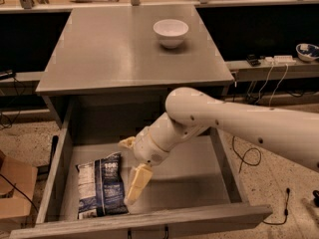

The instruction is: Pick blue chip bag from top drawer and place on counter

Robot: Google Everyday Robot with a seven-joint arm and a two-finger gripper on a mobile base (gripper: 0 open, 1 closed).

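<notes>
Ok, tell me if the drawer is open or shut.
Open: the drawer is pulled out from under the counter, floor exposed, bag lying flat inside, gripper down at the bag's right edge.

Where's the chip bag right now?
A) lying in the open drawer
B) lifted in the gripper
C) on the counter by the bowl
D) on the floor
A: the chip bag lies flat on the drawer bottom; the open gripper hangs beside it over the drawer, holding nothing.
</notes>
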